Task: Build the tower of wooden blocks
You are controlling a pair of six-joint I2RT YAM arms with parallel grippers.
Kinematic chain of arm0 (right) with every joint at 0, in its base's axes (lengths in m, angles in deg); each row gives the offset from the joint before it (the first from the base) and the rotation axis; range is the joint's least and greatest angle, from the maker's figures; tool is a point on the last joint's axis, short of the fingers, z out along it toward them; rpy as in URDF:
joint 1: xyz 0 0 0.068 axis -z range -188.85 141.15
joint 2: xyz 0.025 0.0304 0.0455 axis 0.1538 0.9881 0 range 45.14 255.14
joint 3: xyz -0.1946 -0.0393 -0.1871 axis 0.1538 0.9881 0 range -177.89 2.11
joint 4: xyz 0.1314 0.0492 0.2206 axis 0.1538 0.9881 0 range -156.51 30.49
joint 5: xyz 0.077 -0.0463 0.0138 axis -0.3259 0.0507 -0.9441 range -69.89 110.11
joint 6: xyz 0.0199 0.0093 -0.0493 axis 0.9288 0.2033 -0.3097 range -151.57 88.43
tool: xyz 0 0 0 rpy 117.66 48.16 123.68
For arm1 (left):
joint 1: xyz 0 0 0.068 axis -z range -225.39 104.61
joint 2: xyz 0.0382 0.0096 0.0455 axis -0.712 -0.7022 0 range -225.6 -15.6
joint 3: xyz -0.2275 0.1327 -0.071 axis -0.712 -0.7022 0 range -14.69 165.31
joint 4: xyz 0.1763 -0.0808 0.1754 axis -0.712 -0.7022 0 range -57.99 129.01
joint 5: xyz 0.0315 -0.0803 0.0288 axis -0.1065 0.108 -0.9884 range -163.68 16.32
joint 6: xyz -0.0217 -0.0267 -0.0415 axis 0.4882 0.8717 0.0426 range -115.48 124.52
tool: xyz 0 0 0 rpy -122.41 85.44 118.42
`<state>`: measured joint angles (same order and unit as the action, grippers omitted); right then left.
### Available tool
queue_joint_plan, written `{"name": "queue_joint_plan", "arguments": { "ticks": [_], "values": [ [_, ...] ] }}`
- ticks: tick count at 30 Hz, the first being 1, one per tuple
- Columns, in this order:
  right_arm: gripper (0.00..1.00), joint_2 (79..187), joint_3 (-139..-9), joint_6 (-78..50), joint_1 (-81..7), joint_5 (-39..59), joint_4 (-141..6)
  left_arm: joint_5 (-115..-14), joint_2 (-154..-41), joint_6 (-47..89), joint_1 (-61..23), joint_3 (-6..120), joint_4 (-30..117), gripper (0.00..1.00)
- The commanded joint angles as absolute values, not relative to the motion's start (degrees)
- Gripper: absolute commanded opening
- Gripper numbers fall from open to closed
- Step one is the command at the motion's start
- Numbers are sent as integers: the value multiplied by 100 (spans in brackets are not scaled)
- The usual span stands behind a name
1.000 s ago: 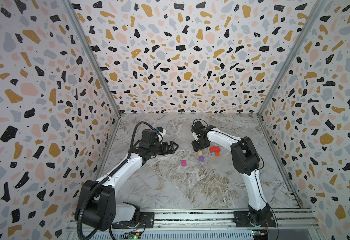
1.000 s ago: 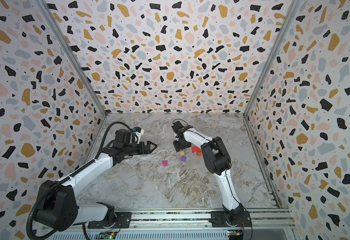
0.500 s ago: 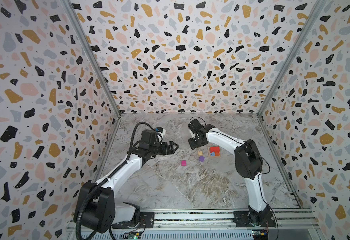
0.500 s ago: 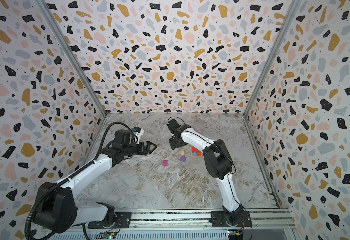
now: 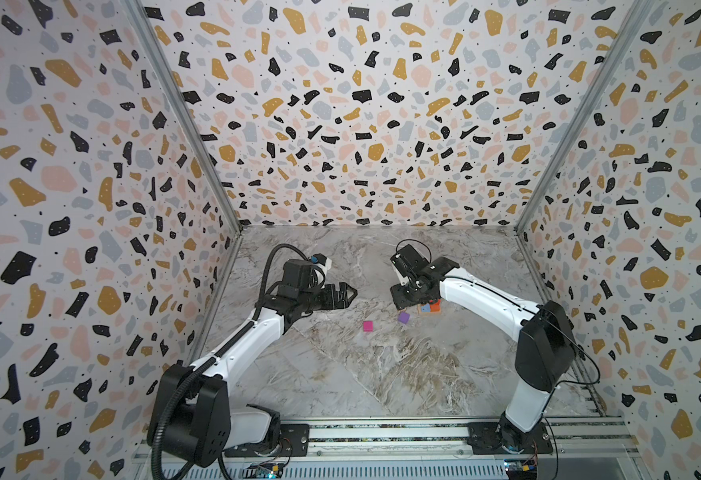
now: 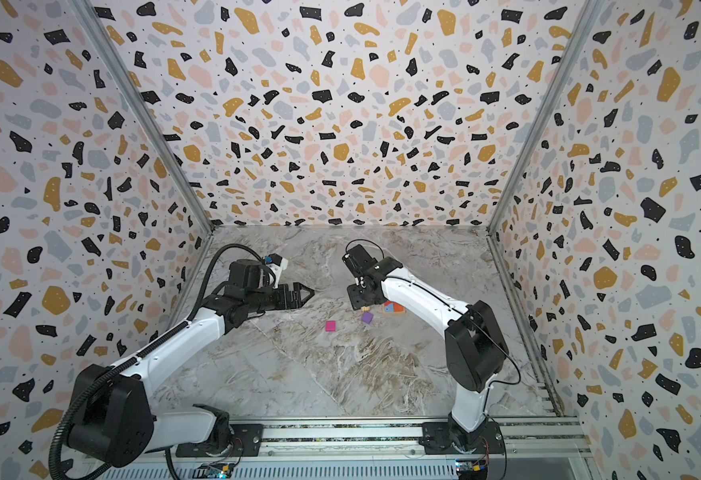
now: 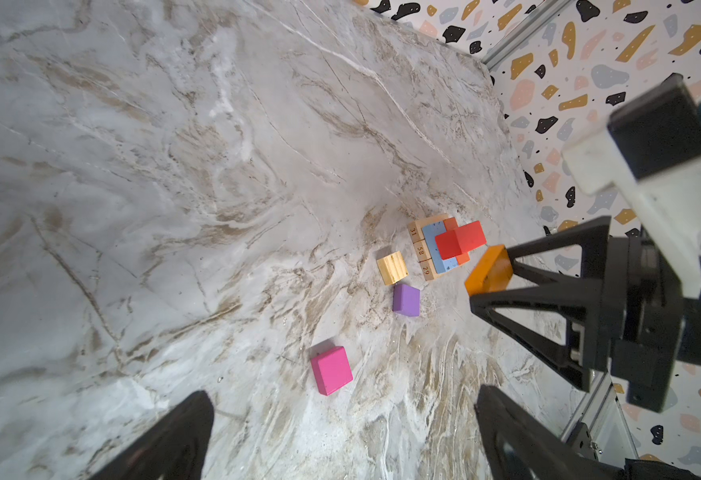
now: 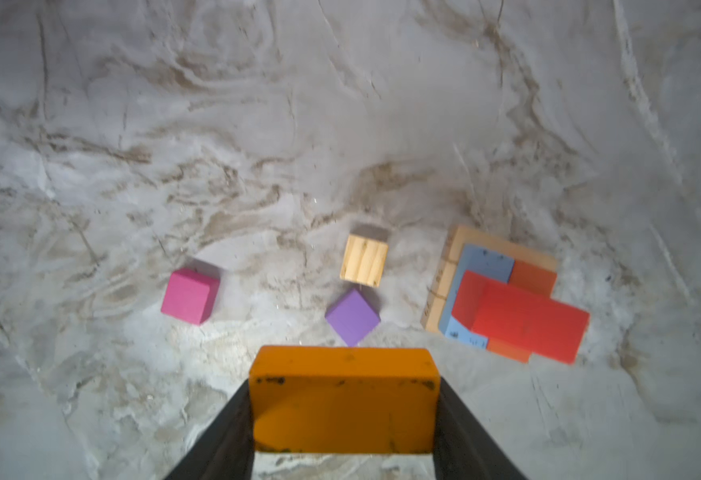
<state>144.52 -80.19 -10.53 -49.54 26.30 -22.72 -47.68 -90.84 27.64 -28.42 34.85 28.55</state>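
A marble-patterned table (image 5: 382, 374) sits inside speckled terrazzo-print walls. The left arm (image 5: 249, 345) reaches from the near rail toward the table's middle, forearm raised and wrist level. Its end effector (image 5: 350, 293) hangs above the table with its fingers spread and nothing between them.

The right arm (image 5: 485, 303) bends at the elbow and stretches inward, its wrist tipped down over the blocks. In both top views this wrist hides part of them. The right end effector (image 7: 489, 273) pinches an orange block (image 8: 342, 407) by two opposite sides, in the air just beside the tower.

The tower (image 8: 506, 299) stands right of centre. It has tan bars (image 7: 420, 251) at the base, then a light blue bar (image 8: 485, 262) beside an orange-red one, and a red bar (image 8: 527, 328) lying on top and jutting past one edge.

Three loose cubes rest on the table:
- A tan cube (image 8: 364, 259) lies near the tower.
- A purple cube (image 8: 353, 316) lies just beside the tan one.
- A magenta cube (image 8: 189, 296) lies well apart from both.

The tan bars' ends read 31, 58 and 29.
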Motion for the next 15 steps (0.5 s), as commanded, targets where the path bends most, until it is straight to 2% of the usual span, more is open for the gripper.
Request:
{"name": "queue_joint_plan", "arguments": {
  "ticks": [1,7,15],
  "values": [
    [47,13851,-7586,-779,-4972,2750,-2064,-4682,-8998,2735,-2873,3459,2973,100],
    [47,13201,-6395,-489,-4972,2692,-2380,-4607,-9024,2812,-2869,3445,3044,100],
    [47,12854,-5149,50,-4963,2644,-3077,-4582,-9107,2826,-2871,3469,3058,100]
  ]
}}
